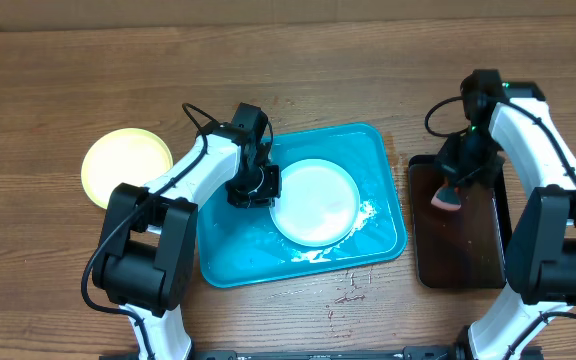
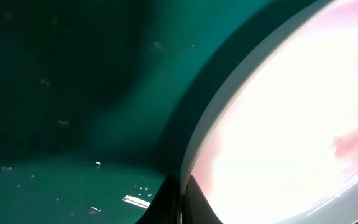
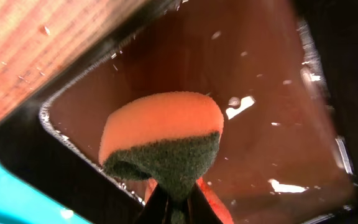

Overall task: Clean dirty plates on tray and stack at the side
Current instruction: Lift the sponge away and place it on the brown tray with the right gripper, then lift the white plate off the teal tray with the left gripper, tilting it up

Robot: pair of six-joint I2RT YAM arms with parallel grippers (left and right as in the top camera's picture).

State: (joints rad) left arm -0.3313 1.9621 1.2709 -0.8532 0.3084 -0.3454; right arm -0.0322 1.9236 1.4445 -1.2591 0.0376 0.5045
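L jaws pinched shut on left rim of plate (image 1: 313, 200), which sits in tray (image 1: 380, 150). R jaws clamp sponge (image 3: 160, 134) over dark tray (image 1: 458, 255). Plate prob. light, stiff, wet & slippery, so rim's the only hold. L wrist cam shows pink smears. Overhead doesn't, but shows yellow plate (image 1: 125, 165) aside on surface (image 1: 68, 80).

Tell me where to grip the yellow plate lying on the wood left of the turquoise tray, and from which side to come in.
Take the yellow plate by its raised rim, at its left or far edge, coming down from above with one finger inside the lip. It lies flat, so probably only the rim offers a hold, and the left arm crowds its right edge.
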